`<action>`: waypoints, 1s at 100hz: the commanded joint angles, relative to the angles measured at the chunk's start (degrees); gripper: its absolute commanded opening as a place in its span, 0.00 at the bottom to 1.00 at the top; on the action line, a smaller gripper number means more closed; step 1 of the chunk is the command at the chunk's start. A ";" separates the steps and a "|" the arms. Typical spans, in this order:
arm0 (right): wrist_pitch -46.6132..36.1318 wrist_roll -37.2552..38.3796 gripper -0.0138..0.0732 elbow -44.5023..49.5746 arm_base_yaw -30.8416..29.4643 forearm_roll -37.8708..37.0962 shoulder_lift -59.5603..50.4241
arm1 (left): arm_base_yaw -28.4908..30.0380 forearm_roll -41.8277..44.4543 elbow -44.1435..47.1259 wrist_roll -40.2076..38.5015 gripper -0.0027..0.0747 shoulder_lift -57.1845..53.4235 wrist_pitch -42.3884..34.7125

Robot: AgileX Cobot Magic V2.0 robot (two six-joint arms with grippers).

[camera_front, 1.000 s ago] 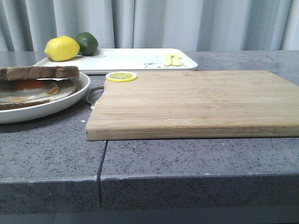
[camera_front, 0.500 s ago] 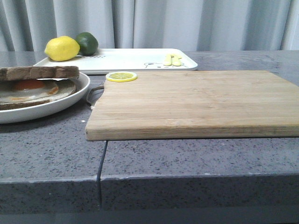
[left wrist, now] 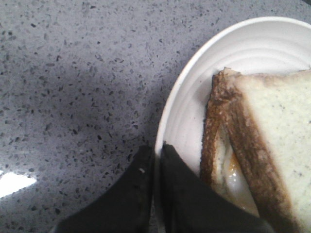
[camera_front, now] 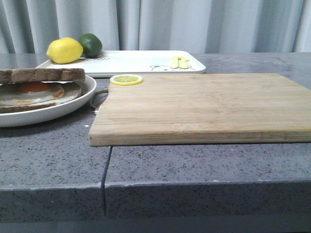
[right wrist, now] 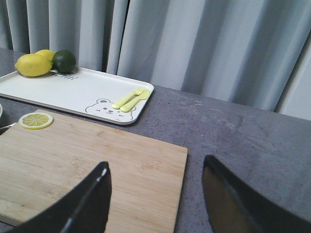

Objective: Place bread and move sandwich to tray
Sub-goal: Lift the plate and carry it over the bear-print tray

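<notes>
sandwich (camera_front: 36,87) sits in the round white plate (camera_front: 73,106) at your left on the grey speckled tabletop (camera_front: 194,160), a slice of bread (camera_front: 41,74) with dark crust lying on top of the fried egg (camera_front: 34,93) and the lower slice. your left claw (left wrist: 156,160) has its dark fingers (left wrist: 136,189) pressed together, one on each side of the plate's rim, clamped on that rim just beside the sandwich's crust. your right claw (right wrist: 155,170) hangs with its fingers (right wrist: 92,199) wide apart above the near end of the wooden cutting board (camera_front: 199,107), gripping nothing. behind the board, at the far side of the tabletop, the white tray (camera_front: 131,62) carries a lemon (camera_front: 64,50) and a lime (camera_front: 91,44) touching each other at its left end, and a small yellow fork and spoon (right wrist: 131,98) beside the bear drawing (right wrist: 103,107) near its right end. a lemon slice (camera_front: 126,79) lies on the board's far left corner, between tray and plate. grey curtains (camera_front: 194,24) close the background.
</notes>
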 commanded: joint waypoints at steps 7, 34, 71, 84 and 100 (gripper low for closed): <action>-5.20 0.01 0.65 -1.54 -0.30 -0.36 0.63 | 1.11 -2.55 -2.02 -0.61 0.01 -2.93 -2.36; -6.22 0.01 0.65 -1.54 -0.30 -0.36 0.63 | 3.12 -5.56 -2.48 -0.61 0.01 -6.10 -1.86; -6.55 0.01 0.65 -1.54 -0.30 -0.36 0.63 | 4.42 -16.49 -3.07 5.22 0.01 -8.22 -1.51; -6.55 0.01 0.65 -1.54 -0.30 -0.36 0.63 | 4.42 -19.30 -4.94 6.22 0.01 -8.22 -1.79; -6.61 0.01 0.65 -1.54 -0.30 -0.36 0.63 | 4.42 -20.07 -9.06 7.46 0.01 -6.84 -1.54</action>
